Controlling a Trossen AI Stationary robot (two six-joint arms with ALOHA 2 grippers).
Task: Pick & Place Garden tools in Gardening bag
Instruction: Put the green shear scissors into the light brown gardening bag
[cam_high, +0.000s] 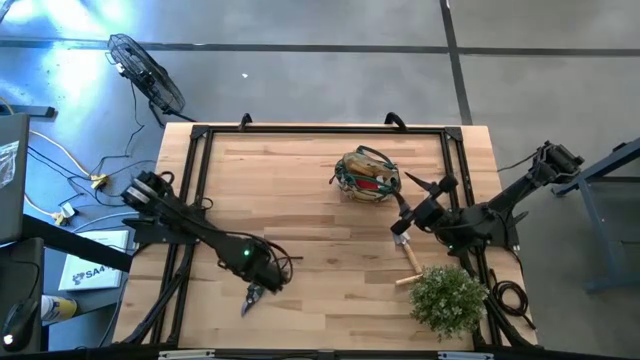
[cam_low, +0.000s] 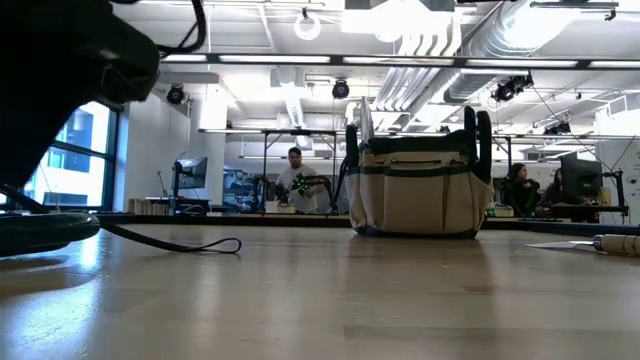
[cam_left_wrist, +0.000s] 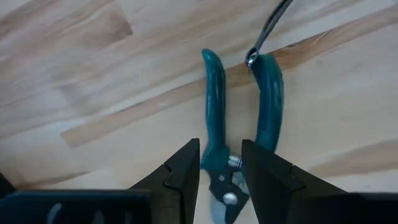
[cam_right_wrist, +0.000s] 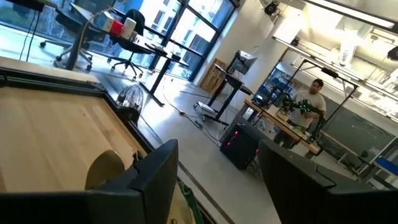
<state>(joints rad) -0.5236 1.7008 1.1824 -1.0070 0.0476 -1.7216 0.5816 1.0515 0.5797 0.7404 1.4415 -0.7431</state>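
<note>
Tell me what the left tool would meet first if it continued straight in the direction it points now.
Most likely the teal-handled pruning shears: the left tool already straddles their pivot on the table.
</note>
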